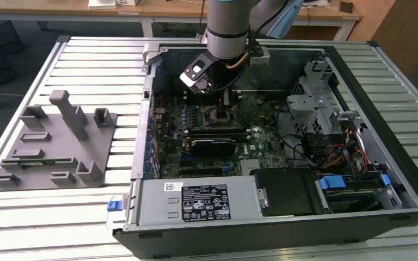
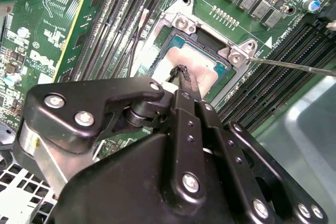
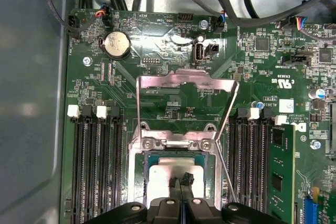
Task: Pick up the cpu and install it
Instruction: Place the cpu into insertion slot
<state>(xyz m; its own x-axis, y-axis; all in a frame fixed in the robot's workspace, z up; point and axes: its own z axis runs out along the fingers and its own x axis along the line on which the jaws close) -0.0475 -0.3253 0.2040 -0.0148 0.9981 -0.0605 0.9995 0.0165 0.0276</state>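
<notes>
The cpu [image 3: 160,174] is a flat silver square lying in the motherboard's socket frame [image 3: 137,182]; its shiny top [image 2: 202,61] also shows in the second wrist view. My gripper [image 3: 181,181] hovers directly over it, black fingertips [image 2: 182,73] drawn together with nothing between them. Whether they touch the chip I cannot tell. In the exterior view the gripper [image 1: 207,90] hangs inside the open computer case just above the socket [image 1: 220,115].
The socket's metal load plate [image 3: 184,80] stands raised and its thin lever [image 3: 227,145] is swung out. Memory slots [image 3: 92,166] flank the socket, with a module [image 3: 278,177] beside them. A grey fixture block [image 1: 53,144] lies on the exterior view's left; drive cage [image 1: 318,106] and cables on its right.
</notes>
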